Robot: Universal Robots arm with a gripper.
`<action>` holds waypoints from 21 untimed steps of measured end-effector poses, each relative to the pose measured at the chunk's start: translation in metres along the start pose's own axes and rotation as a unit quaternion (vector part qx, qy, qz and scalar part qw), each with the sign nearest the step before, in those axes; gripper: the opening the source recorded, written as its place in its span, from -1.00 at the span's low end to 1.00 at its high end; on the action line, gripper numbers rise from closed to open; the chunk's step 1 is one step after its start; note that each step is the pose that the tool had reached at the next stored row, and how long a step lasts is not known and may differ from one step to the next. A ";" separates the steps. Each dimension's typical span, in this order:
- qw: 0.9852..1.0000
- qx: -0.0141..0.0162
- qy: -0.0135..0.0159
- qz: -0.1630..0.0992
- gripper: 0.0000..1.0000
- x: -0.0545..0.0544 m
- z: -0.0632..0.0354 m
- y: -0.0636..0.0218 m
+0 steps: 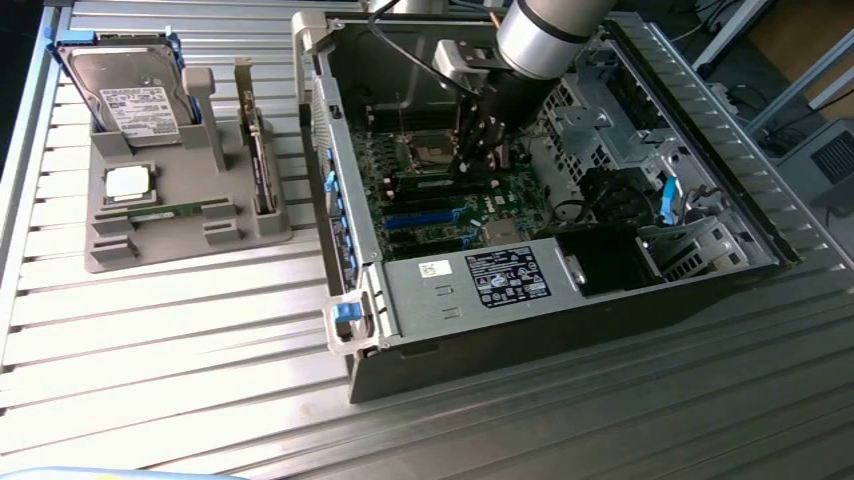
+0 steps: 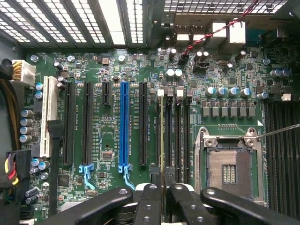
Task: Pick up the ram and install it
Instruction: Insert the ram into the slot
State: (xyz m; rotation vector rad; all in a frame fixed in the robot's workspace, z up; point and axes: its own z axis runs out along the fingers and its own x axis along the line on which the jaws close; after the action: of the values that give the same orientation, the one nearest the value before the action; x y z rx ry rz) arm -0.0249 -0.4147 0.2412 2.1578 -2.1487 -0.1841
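Where black jointed hand (image 2: 162,191) pinches, thin ram (image 2: 162,136) stands edge-on.

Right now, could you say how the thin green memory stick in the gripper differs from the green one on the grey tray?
The gripped ram is clamped by the gripper; the tray ram lies free. The gripped ram stands edge-on at black motherboard slots; the tray ram sits outside the case. Both are narrow, green.

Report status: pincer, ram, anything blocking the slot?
Pincer shut on the ram. Ram edge-on, lined up along the memory slots beside the empty processor socket; seated or not, cannot tell. Nothing seen blocking.
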 end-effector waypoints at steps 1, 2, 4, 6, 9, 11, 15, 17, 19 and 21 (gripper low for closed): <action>1.000 0.000 0.000 0.000 -0.73 -0.001 0.0004 -0.0001; 1.000 0.000 0.000 0.000 -0.73 -0.001 0.0006 0.0000; 1.000 0.000 0.000 0.000 -0.73 -0.001 0.0013 -0.0002; 1.000 0.000 0.000 0.000 -0.73 -0.001 0.0031 -0.0005; 1.000 -0.001 0.000 0.000 -0.73 0.000 0.0041 -0.0015; 1.000 -0.001 0.000 0.000 -0.73 0.000 0.0043 -0.0016; 1.000 -0.001 0.000 0.000 -0.73 0.000 0.0051 -0.0017; 1.000 -0.001 0.000 0.000 -0.73 0.000 0.0059 -0.0019; 1.000 -0.001 0.000 0.000 -0.73 0.000 0.0060 -0.0019; 1.000 -0.001 0.000 0.000 -0.58 0.000 0.0060 -0.0019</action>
State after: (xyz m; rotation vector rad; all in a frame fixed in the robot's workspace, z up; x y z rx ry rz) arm -0.0239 -0.4143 0.2350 2.1568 -2.1483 -0.1855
